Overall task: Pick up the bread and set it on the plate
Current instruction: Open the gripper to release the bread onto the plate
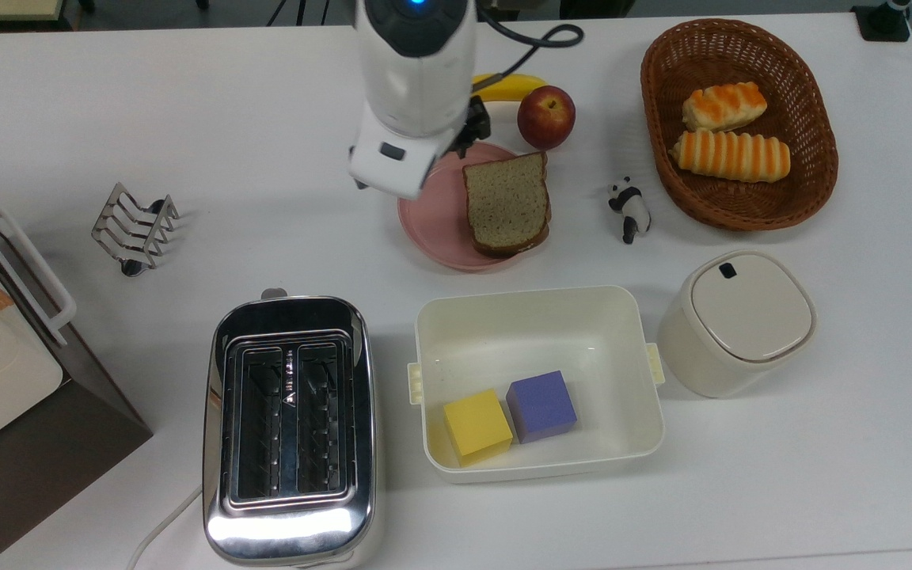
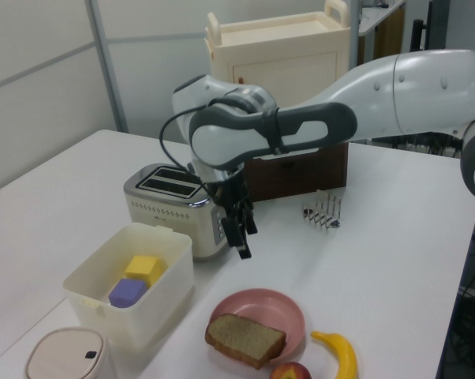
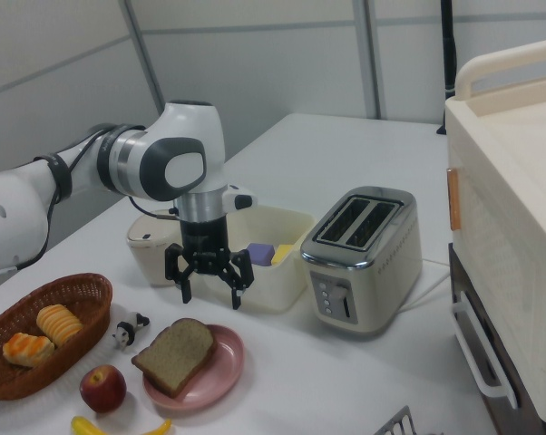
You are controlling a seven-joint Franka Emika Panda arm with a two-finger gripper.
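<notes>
The bread (image 1: 506, 204) lies flat on the pink plate (image 1: 432, 222), on its right half in the top view, with one edge reaching past the rim. My gripper (image 3: 211, 288) hangs open and empty above the table just beyond the plate, fingers pointing down. In the left view the gripper (image 2: 241, 237) is above and behind the plate (image 2: 261, 304) and the bread (image 2: 245, 339), well clear of both. The right view has the bread (image 3: 175, 353) resting on the plate (image 3: 220, 367) below the fingers.
A toaster (image 1: 290, 427), a white tub (image 1: 535, 294) holding a yellow and a purple cube, and a lidded canister (image 1: 737, 321) stand at the front. An apple (image 1: 546, 117), banana (image 1: 503, 85), panda figure (image 1: 628, 207), roll basket (image 1: 654, 119) and toast rack (image 1: 135, 229) surround the plate.
</notes>
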